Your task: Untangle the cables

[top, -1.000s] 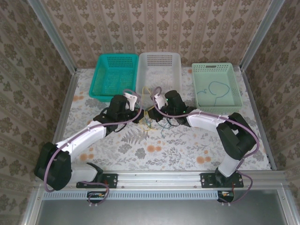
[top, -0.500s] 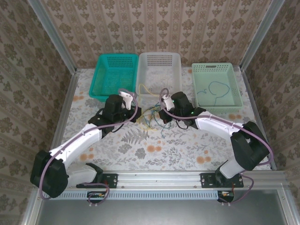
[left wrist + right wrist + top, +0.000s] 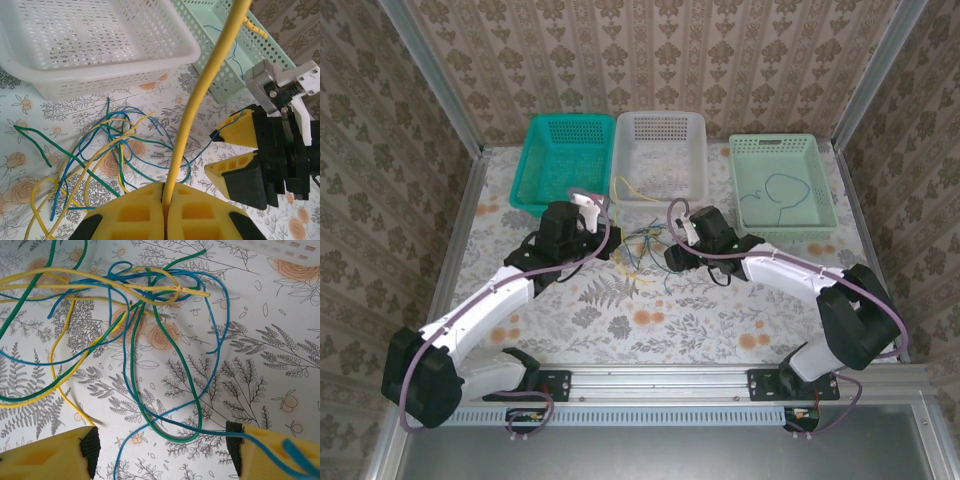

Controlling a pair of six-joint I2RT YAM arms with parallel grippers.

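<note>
The cables (image 3: 642,250) lie as a loose tangle of yellow, green and blue strands on the flowered tabletop between both arms. My left gripper (image 3: 165,192) is shut on a yellow cable (image 3: 200,95), which rises from the jaws and arches over loosely, its end free in the air. My right gripper (image 3: 160,455) stands open just right of the tangle (image 3: 135,315), low over the table. A blue strand (image 3: 295,450) lies across its right finger, and a green loop (image 3: 197,405) lies between the fingers. In the left wrist view the right gripper (image 3: 227,152) shows its jaws apart.
Three baskets stand at the back: teal (image 3: 525,170), white (image 3: 660,117) and pale green (image 3: 775,139). A blue cable (image 3: 782,190) lies inside the pale green one. The held yellow cable's end hangs above the white basket's front.
My right gripper has opened and drawn back to the right of the tangle. The left gripper stays shut on the yellow cable and has risen slightly.
</note>
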